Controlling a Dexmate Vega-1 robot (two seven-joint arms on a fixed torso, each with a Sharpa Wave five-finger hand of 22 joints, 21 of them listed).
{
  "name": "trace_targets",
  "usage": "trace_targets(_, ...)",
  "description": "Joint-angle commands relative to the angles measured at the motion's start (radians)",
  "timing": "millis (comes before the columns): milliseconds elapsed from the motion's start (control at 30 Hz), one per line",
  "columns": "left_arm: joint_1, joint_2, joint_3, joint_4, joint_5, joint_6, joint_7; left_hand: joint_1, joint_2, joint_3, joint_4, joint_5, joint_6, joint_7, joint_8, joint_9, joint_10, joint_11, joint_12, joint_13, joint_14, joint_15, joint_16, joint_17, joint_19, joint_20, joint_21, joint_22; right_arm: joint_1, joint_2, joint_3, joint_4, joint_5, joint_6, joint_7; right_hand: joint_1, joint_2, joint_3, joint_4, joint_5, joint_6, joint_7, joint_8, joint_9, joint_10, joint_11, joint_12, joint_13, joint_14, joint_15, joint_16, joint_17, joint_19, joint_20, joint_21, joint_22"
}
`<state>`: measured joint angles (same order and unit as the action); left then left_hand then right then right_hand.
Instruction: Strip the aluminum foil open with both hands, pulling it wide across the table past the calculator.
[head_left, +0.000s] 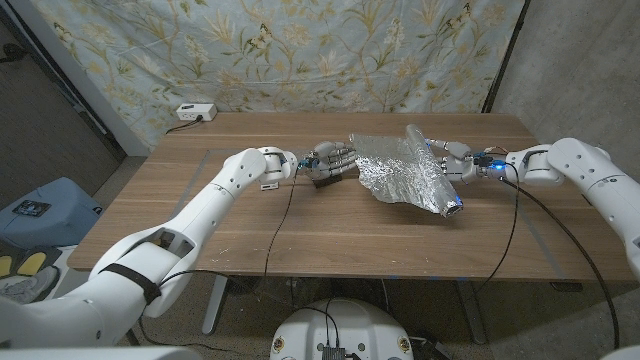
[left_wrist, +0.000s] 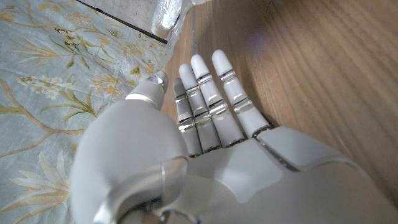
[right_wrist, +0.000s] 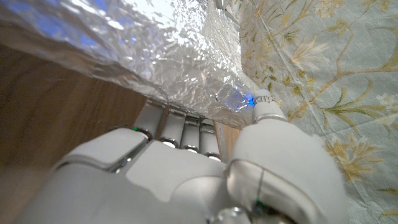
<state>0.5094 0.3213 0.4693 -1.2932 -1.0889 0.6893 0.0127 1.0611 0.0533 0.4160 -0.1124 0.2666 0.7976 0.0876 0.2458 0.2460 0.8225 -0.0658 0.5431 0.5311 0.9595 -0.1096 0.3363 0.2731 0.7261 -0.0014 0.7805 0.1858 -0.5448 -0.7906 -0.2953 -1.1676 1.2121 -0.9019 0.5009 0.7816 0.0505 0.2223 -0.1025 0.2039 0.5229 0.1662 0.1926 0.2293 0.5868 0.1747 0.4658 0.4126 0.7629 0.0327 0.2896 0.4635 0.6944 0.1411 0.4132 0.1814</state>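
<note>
I see the wooden table (head_left: 209, 260) first, with the shiny foil (head_left: 405, 170) held up crumpled over its middle, already partly spread out. My right hand (head_left: 455, 160) holds the roll end of the foil, fingers tucked under it. My left hand (head_left: 325, 163) sits at the foil's other edge with its fingers straight and apart, holding nothing. I think the foil needs much more pulling. I can't spot the calculator.
</note>
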Motion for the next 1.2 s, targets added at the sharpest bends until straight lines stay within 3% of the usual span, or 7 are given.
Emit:
trace_targets(33,-0.006,0.027,0.009,0.000,-0.023,0.030,-0.088,-0.041,-0.011,-0.017,0.011,-0.008,-0.058,0.016,-0.026,-0.005,-0.044,0.012,-0.030,-0.006,-0.023,0.015,-0.008,0.008,-0.018,0.012,0.000,0.001,0.013,0.004,-0.008,0.008,-0.010,-0.016,-0.004,0.004,0.011,0.006,-0.007,0.010,-0.001,0.045,0.004,0.000,0.011,-0.001,-0.004,0.002,0.009,-0.001,-0.002,-0.001,0.009,-0.005,-0.007,0.002)
trace_targets(367,-0.021,0.054,0.025,0.012,-0.029,0.063,-0.175,-0.108,-0.030,-0.041,0.024,-0.022,-0.149,0.040,-0.057,-0.018,-0.114,0.055,-0.077,-0.014,-0.059,0.049,-0.032,-0.005,-0.040,0.035,-0.008,-0.002,0.019,0.008,-0.010,0.007,-0.016,-0.021,-0.011,0.006,0.016,0.008,-0.010,0.011,0.001,0.046,0.006,-0.005,0.015,-0.002,-0.007,0.003,0.012,-0.002,-0.002,-0.002,0.016,-0.006,-0.008,0.002)
trace_targets(533,-0.033,0.056,0.040,0.027,-0.024,0.069,-0.219,-0.130,-0.039,-0.049,0.028,-0.027,-0.182,0.047,-0.064,-0.022,-0.134,0.064,-0.092,-0.018,-0.065,0.059,-0.038,-0.010,-0.044,0.043,-0.011,-0.002,0.019,0.008,-0.007,0.004,-0.014,-0.023,-0.017,0.007,0.018,0.009,-0.011,0.010,0.001,0.046,0.007,-0.007,0.016,-0.004,-0.008,0.004,0.012,-0.002,-0.003,-0.002,0.016,-0.007,-0.010,0.002)
trace_targets(833,-0.061,0.034,0.072,0.073,0.000,0.072,-0.280,-0.143,-0.044,-0.050,0.024,-0.030,-0.229,0.051,-0.066,-0.028,-0.170,0.083,-0.118,-0.024,-0.096,0.085,-0.056,-0.020,-0.060,0.057,-0.019,-0.003,0.025,0.010,-0.007,0.001,-0.017,-0.017,-0.015,0.007,0.022,0.010,-0.013,0.010,0.003,0.046,0.008,-0.010,0.021,-0.002,-0.010,0.005,0.017,-0.001,-0.002,-0.003,0.021,-0.006,-0.011,0.002)
trace_targets(1200,-0.113,-0.022,0.103,0.177,0.049,0.038,-0.363,-0.150,-0.049,-0.047,0.013,-0.032,-0.269,0.050,-0.064,-0.034,-0.209,0.089,-0.144,-0.025,-0.144,0.116,-0.083,-0.033,-0.081,0.075,-0.031,-0.003,0.033,0.018,-0.006,0.008,-0.017,-0.011,-0.014,0.008,0.027,0.013,-0.015,0.009,0.004,0.046,0.009,-0.014,0.022,-0.004,-0.014,0.006,0.018,-0.004,-0.002,-0.003,0.028,-0.009,-0.012,0.002)
